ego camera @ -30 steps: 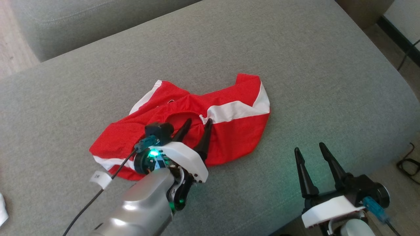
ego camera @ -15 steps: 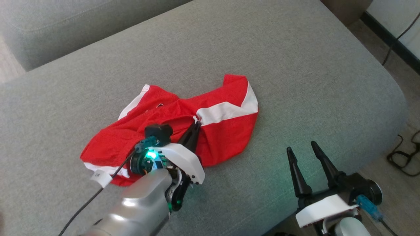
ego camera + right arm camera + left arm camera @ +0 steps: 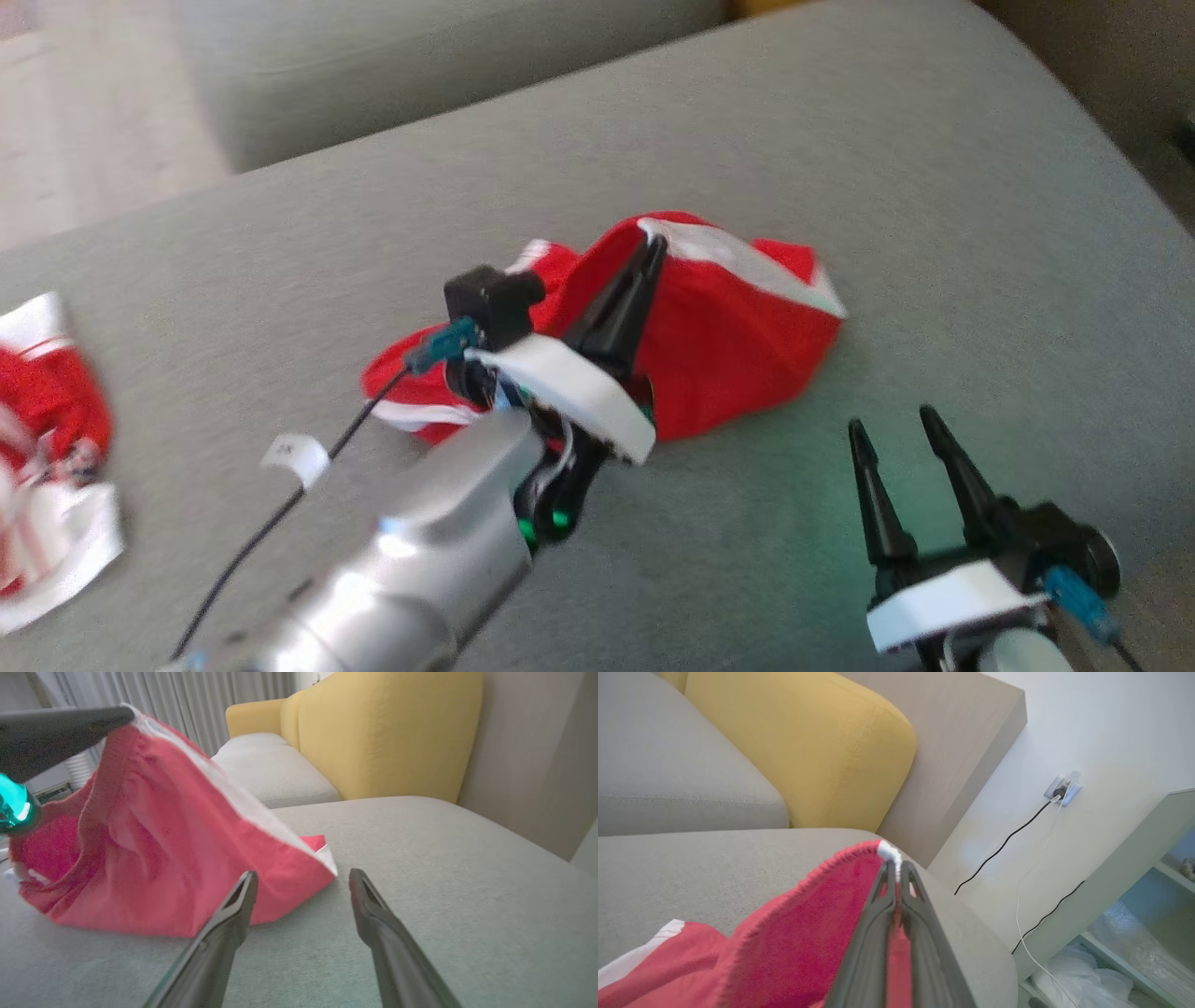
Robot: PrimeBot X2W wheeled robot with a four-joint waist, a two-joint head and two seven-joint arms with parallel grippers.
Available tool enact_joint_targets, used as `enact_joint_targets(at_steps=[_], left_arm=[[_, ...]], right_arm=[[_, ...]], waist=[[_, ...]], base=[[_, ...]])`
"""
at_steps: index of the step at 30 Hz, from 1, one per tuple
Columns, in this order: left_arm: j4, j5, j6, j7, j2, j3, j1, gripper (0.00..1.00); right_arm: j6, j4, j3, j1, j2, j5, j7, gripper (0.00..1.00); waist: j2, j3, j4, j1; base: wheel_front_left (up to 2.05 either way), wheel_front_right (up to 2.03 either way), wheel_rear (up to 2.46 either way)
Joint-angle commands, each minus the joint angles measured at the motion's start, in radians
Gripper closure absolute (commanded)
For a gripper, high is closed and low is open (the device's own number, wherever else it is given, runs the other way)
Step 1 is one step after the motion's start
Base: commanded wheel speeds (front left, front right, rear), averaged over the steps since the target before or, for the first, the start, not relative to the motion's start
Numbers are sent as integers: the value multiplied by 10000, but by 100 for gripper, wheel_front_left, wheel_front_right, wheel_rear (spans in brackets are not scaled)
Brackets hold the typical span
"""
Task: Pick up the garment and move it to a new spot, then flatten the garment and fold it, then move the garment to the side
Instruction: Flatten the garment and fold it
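The grey sofa seat [image 3: 934, 187] spans the scene; the red garment [image 3: 738, 345] with white bands sits near the seat's middle, one edge drawn up into a peak while the rest lies on the seat; another red-and-white cloth [image 3: 47, 467] lies at the seat's left end; the left arm's silver forearm [image 3: 420, 560] reaches in from the seat's near edge, angled upward; the left gripper [image 3: 655, 247] has its fingers pressed together on the white-trimmed hem at that peak; the right gripper [image 3: 892, 422] hovers over the seat's near right part, clear of the garment, fingers spread apart around nothing.
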Motion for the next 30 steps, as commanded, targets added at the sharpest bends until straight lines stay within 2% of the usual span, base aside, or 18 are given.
enact_joint_targets(at_steps=[1,5,9,15,20,24,30], left_arm=[[-453,113,-133,-120,57,466,211,100],[-974,347,-254,-120,532,660,1307,100],[-1400,62,-263,-121,1251,875,2607,100],[-1912,256,108,-121,2302,1054,3705,100],[-2278,717,479,-120,2961,1059,3823,100],[-2511,896,737,-120,3326,1183,3772,100],[-2755,973,920,-121,3544,1404,3736,100]], right_arm=[[75,-342,121,112,-53,-68,-63,0],[75,-345,-31,347,-53,-25,-63,0],[75,-308,-127,552,-53,34,-63,0],[75,-176,-342,659,-53,112,-63,0],[75,118,-452,585,-53,429,-63,0],[75,521,-382,567,-53,1179,-63,0],[75,1007,44,689,-53,2704,-63,0]], waist=[[0,-483,1091,0],[0,-743,2130,0],[0,-938,3123,0],[0,-1053,4340,0],[0,-1072,4936,0],[0,-1075,5178,0],[0,-1060,5269,0]], base=[[0,0,0],[0,0,0],[0,0,0],[0,0,0],[0,0,0],[0,0,0],[0,0,0]])
